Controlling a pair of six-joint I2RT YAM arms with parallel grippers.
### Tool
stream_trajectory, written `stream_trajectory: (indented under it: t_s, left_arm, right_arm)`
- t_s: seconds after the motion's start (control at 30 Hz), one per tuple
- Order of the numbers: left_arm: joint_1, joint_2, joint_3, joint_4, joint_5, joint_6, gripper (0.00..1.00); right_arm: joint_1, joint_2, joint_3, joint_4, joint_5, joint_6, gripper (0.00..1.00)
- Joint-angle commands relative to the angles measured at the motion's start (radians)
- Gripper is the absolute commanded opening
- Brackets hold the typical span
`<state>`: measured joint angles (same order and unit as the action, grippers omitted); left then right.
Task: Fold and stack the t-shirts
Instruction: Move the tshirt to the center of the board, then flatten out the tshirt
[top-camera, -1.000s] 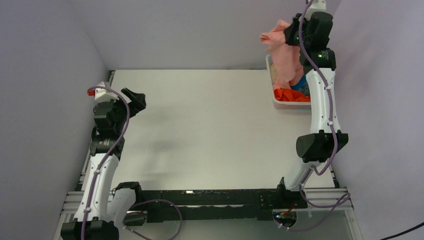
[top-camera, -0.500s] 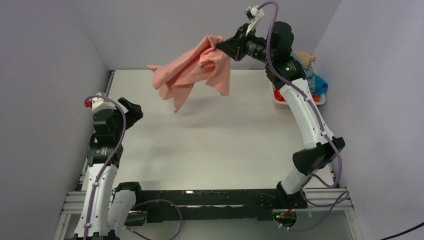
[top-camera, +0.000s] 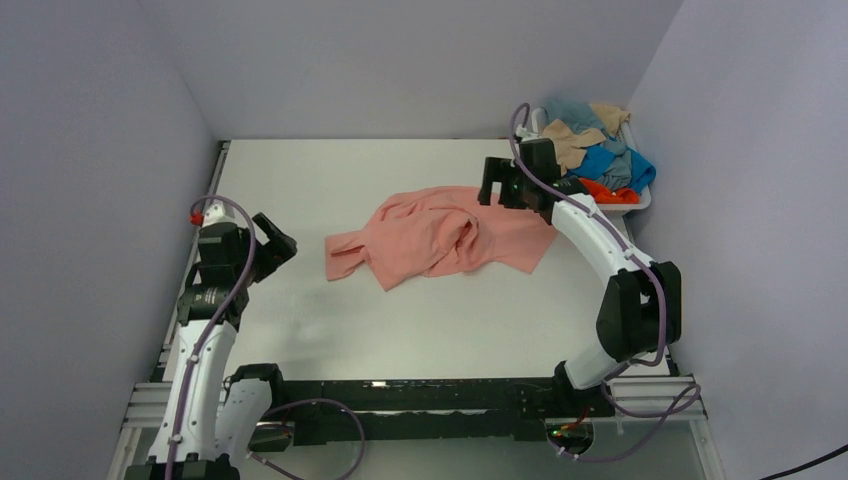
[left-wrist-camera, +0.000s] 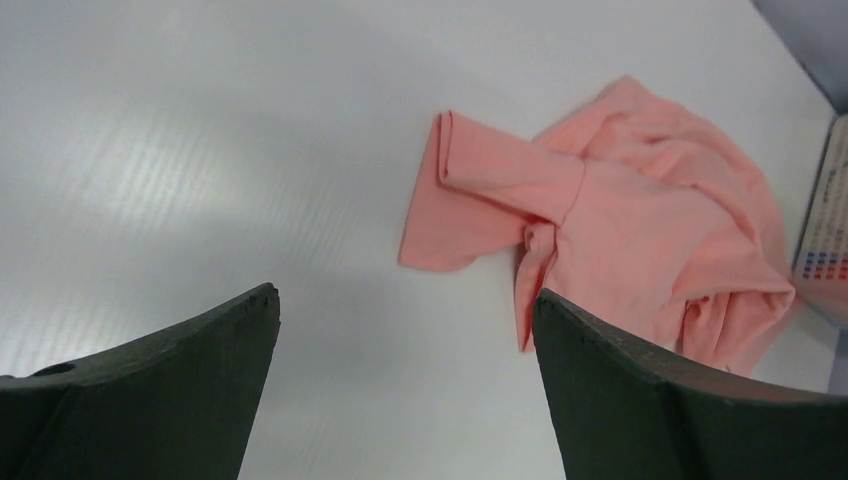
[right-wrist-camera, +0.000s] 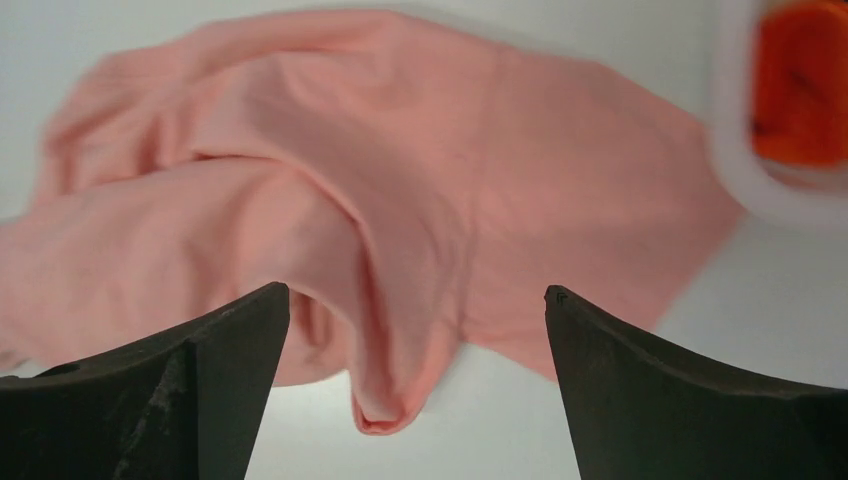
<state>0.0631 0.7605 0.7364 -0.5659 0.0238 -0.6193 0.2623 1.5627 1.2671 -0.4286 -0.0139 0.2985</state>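
One salmon pink t-shirt (top-camera: 440, 235) lies crumpled at the middle of the top view. Its left end is a flattened sleeve, its centre is bunched into soft ridges, and its right edge spreads out smoother. It is neither folded nor stacked.

At the left of that view my left gripper (top-camera: 272, 240) hangs over bare table, apart from the shirt. Its wrist camera shows the jaws spread wide with nothing between them. To the right of centre my right gripper (top-camera: 495, 185) sits over the shirt's upper right edge. Its jaws are also parted and pinch no cloth, and the pink fabric lies beneath them.

The table (top-camera: 300, 180) is plain matte white. Pale lavender-grey walls (top-camera: 400, 60) close it in on the left, at the back and on the right.

In the upper right corner a white basket (top-camera: 628, 205) holds a heap of more shirts: tan (top-camera: 568, 142), grey-blue (top-camera: 570, 110), bright blue (top-camera: 610, 162) and orange (top-camera: 605, 190) cloth. That makes four colours there. I cannot tell whether each colour is a single garment. I count one shirt on the table, one basket and two arms.
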Motion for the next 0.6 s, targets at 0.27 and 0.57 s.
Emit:
stream_trajectory:
  t_s: [0.27,0.57]
  left_arm:
    - [-0.225,0.277,-0.056,0.259,0.291,-0.031,0.99]
    - [-0.309,0.595,0.150,0.256,0.031,0.060,0.99]
  right_arm:
    - [-0.002,-0.358,-0.352,0.022,0.261,0.092,1.00]
    - [-0.128,-0.290,-0.428,0.112,0.148,0.209,0.99]
